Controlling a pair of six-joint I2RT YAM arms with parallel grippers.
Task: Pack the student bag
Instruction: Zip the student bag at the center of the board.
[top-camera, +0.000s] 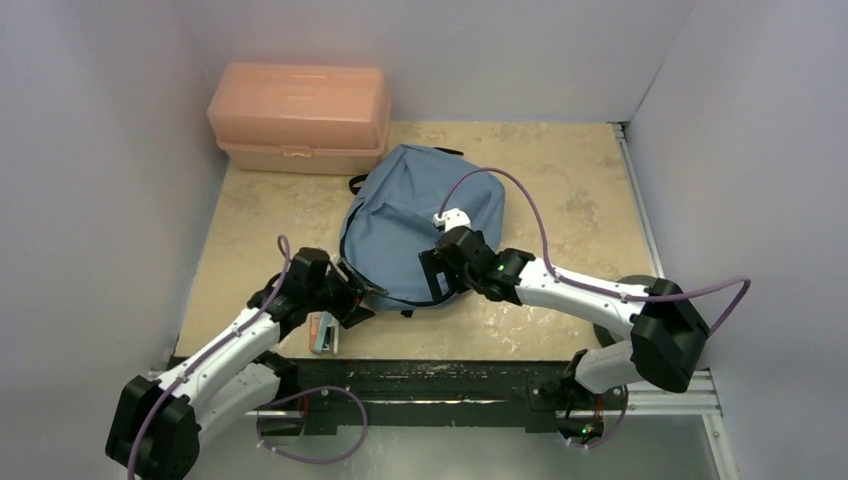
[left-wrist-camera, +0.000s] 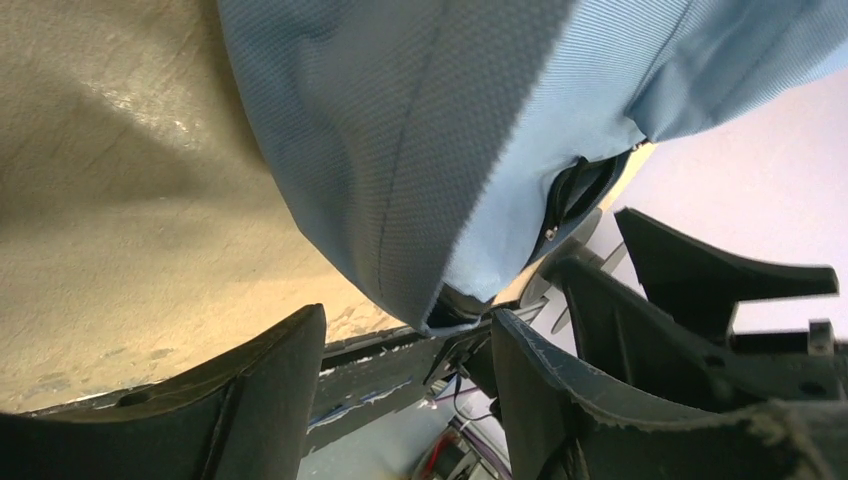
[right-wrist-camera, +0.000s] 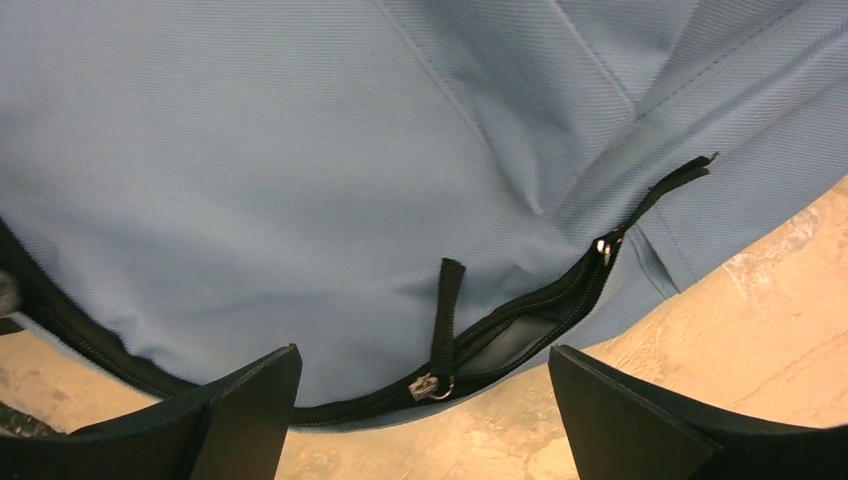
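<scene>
Nearest, a small flat pink-and-teal item (top-camera: 323, 333) lies on the beige stone-patterned table (top-camera: 570, 190) just to the near side of the left gripper (top-camera: 352, 293), outside the bag. That gripper's jaws stand part open. In its wrist view, the near corner of the soft dusty-blue fabric backpack (top-camera: 420, 200) comes down to the mouth of the gap, with nothing pinched.

The right gripper (right-wrist-camera: 422, 365) is spread wide and empty, hovering at the backpack's near edge. Straight ahead of it, almost centred between the two fingers, sits the small metal zipper pull (right-wrist-camera: 428, 386). The pull's black webbing tab (right-wrist-camera: 447, 300) stands away from the jaws over the fabric. The black zipper track (right-wrist-camera: 560, 295) runs crosswise to the jaws, from one finger's side to the other, and shows a short parted stretch on the right finger's side.

By my reading, the bag has to be opened further before anything goes in. The right arm is the nearer one to the pull, and the tab's long axis points away from the jaws, so closing across it looks feasible.

Beyond the backpack, well apart from both grippers, a rigid salmon-pink plastic box (top-camera: 298, 115) sits at the far left.
</scene>
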